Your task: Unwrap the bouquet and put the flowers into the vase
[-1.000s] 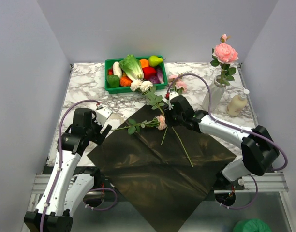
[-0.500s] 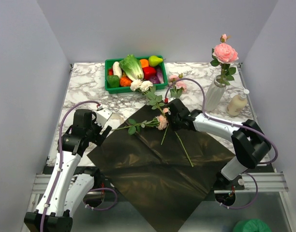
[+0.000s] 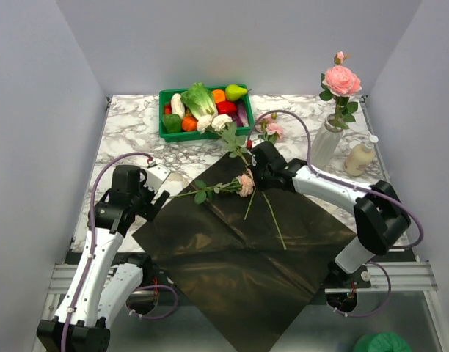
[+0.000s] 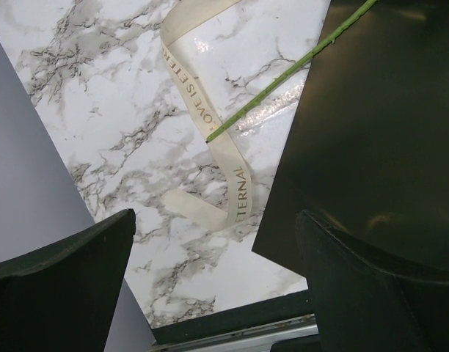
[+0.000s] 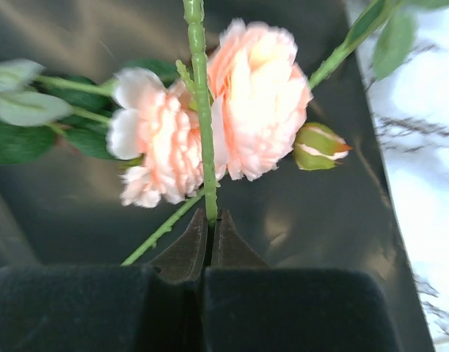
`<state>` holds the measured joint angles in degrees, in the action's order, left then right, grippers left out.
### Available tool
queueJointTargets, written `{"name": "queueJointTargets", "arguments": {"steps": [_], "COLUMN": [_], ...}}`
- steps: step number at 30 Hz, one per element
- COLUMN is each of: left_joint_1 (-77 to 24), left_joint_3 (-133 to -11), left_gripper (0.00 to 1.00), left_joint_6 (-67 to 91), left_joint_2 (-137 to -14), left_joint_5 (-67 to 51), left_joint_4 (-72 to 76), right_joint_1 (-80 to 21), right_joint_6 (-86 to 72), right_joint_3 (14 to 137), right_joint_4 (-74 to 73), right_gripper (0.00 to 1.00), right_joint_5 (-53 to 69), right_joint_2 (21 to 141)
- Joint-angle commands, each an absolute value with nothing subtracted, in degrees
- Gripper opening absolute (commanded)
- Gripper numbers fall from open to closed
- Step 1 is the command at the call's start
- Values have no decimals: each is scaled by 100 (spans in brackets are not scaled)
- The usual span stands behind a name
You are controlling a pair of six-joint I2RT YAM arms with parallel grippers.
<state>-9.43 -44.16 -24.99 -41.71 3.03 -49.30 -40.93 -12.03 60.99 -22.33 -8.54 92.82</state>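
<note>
Flowers [image 3: 245, 183] lie on glossy dark paper [image 3: 232, 257]; right hand [image 5: 210, 233] clenched on one thin green stem [image 5: 201, 110], seemingly pointing toward the tray [image 3: 180, 136]; left hand [image 4: 216, 220] released.

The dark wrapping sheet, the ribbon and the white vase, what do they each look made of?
Wrapping sheet: likely thin plastic film or coated paper, glossy; it shows creases and sheen.
Ribbon: probably satin-like fabric or polyester, smooth cream with gold printed lettering and a soft shine.
Vase: seems ceramic or glass, white and ribbed; too small to tell.
</note>
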Motion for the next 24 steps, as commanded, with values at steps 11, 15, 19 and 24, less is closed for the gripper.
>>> {"name": "queueJointTargets", "arguments": {"steps": [11, 15, 19, 24], "left_joint_1": [-914, -914, -914, -914], "left_joint_3": [-4491, -4509, -4544, -4535], "left_gripper": [99, 99, 99, 99], "left_joint_6": [-2426, -2434, -2435, -2443], "left_joint_2": [-4307, -4307, -4315, -4307], "left_joint_5": [290, 299, 299, 290], "left_joint_4": [-4852, -4860, -4869, -4869], "right_joint_1": [-4122, -4122, -4122, -3868], "right_joint_6": [-186, 691, 1440, 2634], "right_joint_3": [7048, 7268, 7409, 7383], "right_joint_4": [-1891, -997, 278, 2158], "right_gripper": [0, 1, 1, 1], "right_joint_5": [-782, -1300, -2535, -3576], "right_joint_2": [6866, 6268, 5688, 5502]}}
